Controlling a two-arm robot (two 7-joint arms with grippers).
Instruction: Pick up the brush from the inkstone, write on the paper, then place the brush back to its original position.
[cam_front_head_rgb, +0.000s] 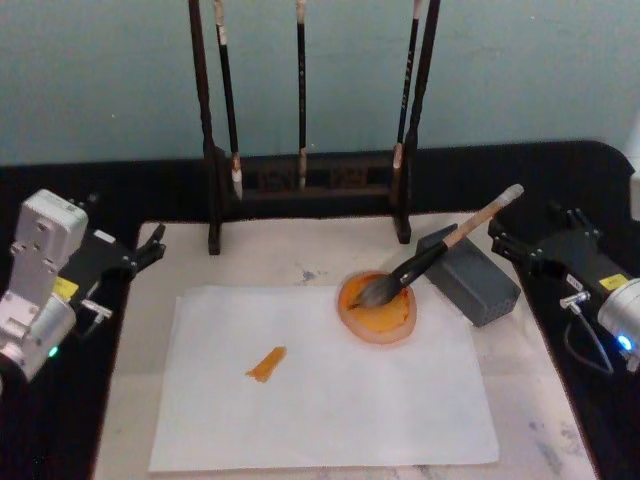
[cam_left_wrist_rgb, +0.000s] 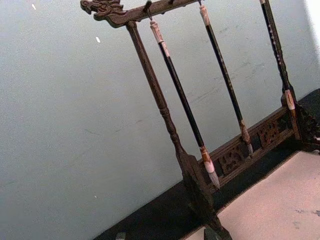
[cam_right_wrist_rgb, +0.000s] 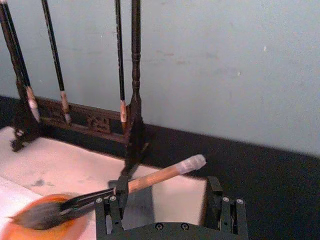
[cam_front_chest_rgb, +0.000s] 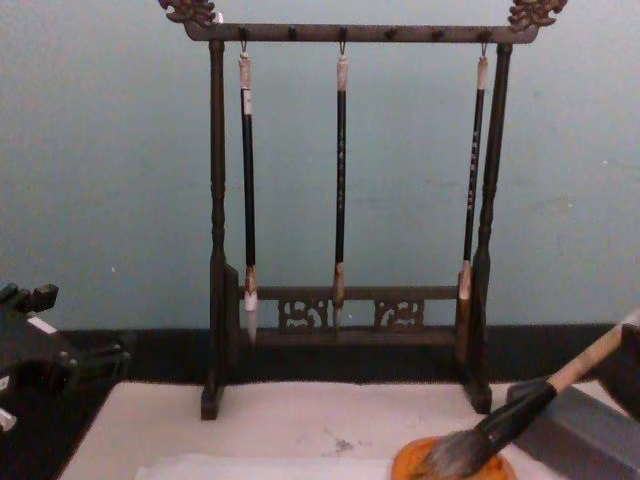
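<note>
- Right gripper (cam_right_wrist_rgb: 167, 200) was found at the right side of the table, its fingers spread wide and holding nothing; it sat just near the white-wrapped end of the brush (cam_front_head_rgb: 430, 258), with no contact evident.
- Left gripper (cam_front_head_rgb: 152, 245) was found at the left edge of the mat (cam_front_head_rgb: 260, 265), well apart from the brush; its fingers stood apart and held nothing.
- Brush lay tilted, its handle rising toward the far right. Its black ferrule rested on the far left corner of the grey block (cam_front_head_rgb: 480, 285), and its grey tuft lay down in the orange dish (cam_front_head_rgb: 385, 322).
- Orange dish sat just left of the grey block, over the far right corner of the paper (cam_front_head_rgb: 330, 400).
- Paper lay flat on the mat, toward the near side. It bore one short orange mark (cam_front_head_rgb: 266, 363) left of centre.
- Mat showed a small grey smudge beyond the far edge of the paper.
- Dark wooden stand (cam_front_chest_rgb: 340, 305) stood upright at the far edge of the mat, with three thin brushes (cam_front_chest_rgb: 340, 170) hanging from its top bar, tips down.
</note>
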